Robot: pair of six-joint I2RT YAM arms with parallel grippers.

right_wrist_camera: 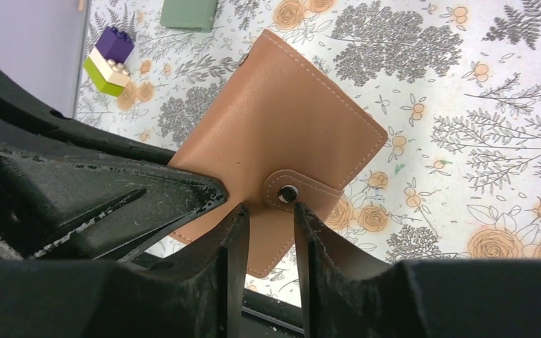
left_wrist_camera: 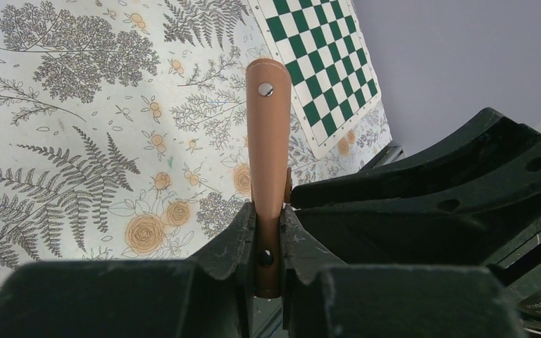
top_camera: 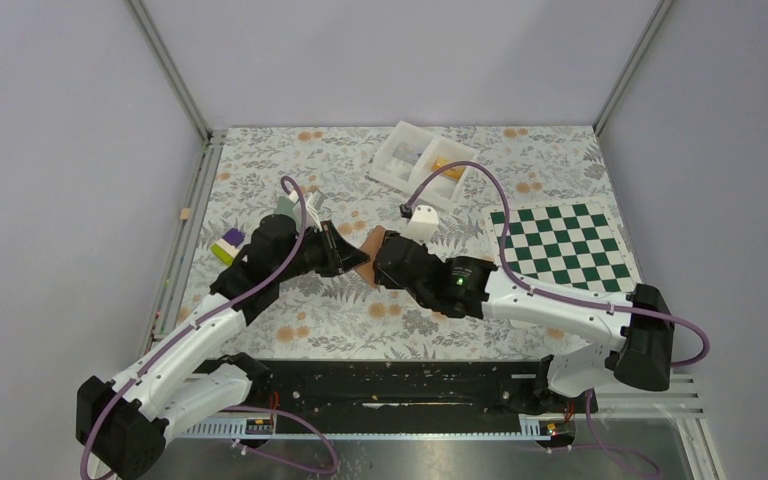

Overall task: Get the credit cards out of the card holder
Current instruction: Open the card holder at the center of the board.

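Note:
The tan-brown card holder (top_camera: 367, 250) is closed and held off the table between the two arms. My left gripper (left_wrist_camera: 269, 220) is shut on one edge of the card holder (left_wrist_camera: 268, 127), which I see edge-on there. In the right wrist view the card holder (right_wrist_camera: 282, 134) shows its flat cover and snapped tab (right_wrist_camera: 301, 191). My right gripper (right_wrist_camera: 269, 211) stands open, its fingertips (right_wrist_camera: 239, 211) just under the tab, close to the cover. Whether they touch it I cannot tell. One grey-green thick object (right_wrist_camera: 189, 13) lies on the table beyond the holder. Any cards inside the holder are hidden.
A stack of purple, white and lime bricks (top_camera: 228, 243) sits left of the left arm. A white two-compartment tray (top_camera: 422, 160) stands at the back. The green-and-white chessboard mat (top_camera: 560, 245) lies to the right. The table carries a floral cloth (top_camera: 290, 160).

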